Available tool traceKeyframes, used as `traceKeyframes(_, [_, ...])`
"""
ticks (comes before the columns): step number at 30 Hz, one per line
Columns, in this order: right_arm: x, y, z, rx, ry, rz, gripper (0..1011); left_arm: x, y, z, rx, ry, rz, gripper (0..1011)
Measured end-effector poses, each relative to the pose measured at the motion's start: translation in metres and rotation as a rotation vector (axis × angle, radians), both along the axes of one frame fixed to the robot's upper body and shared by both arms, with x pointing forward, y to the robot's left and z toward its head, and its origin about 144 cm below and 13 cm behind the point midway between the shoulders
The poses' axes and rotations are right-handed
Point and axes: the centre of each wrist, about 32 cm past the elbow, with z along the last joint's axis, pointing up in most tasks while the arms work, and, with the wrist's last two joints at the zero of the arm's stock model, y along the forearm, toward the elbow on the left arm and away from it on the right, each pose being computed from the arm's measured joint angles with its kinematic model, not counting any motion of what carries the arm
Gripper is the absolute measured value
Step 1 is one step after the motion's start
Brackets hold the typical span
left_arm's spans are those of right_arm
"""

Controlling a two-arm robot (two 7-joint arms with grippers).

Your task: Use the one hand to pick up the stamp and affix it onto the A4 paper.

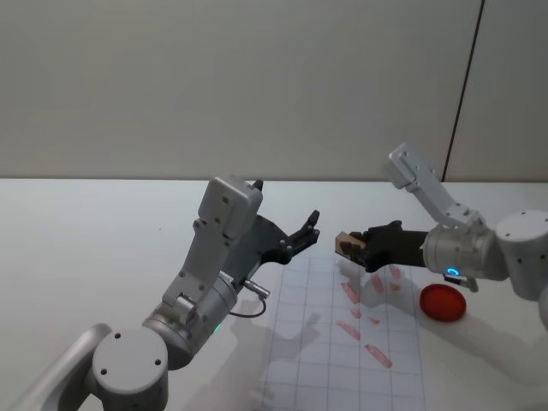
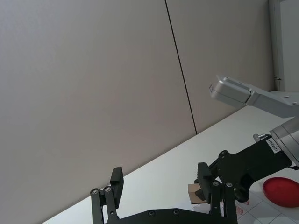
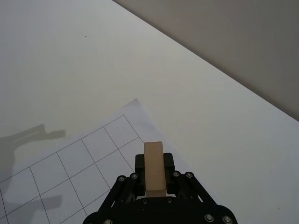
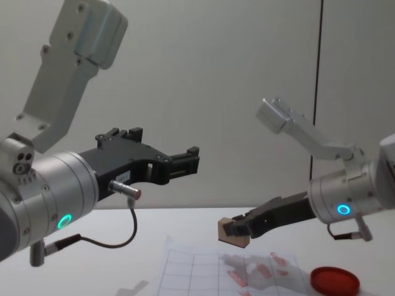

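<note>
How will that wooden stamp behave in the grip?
The stamp looks like a solid wooden block, so probably stiff and light. The right end effector pinches its flat sides, so rolling seems unlikely. Its smooth faces might let it slide when pressed onto the A4 paper. The left end effector hangs open nearby.

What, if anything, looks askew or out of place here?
Only the red oblong stamp marks on the white gridded paper: they lie slanted and scattered across the grid lines. The slim black right gripper holds the small tan wooden stamp; the flat round red ink pad looks intact. The left gripper hovers open.
</note>
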Motion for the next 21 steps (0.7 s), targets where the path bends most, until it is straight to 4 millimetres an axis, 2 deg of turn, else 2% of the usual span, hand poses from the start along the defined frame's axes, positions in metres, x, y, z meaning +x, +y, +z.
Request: traceKeyframes(21, [0.0082, 0.0089, -0.0064, 0.011, 0.055, 0.002, 218, 0.0000, 0.0000, 0.0000, 0.000, 0.000, 0.000, 1002])
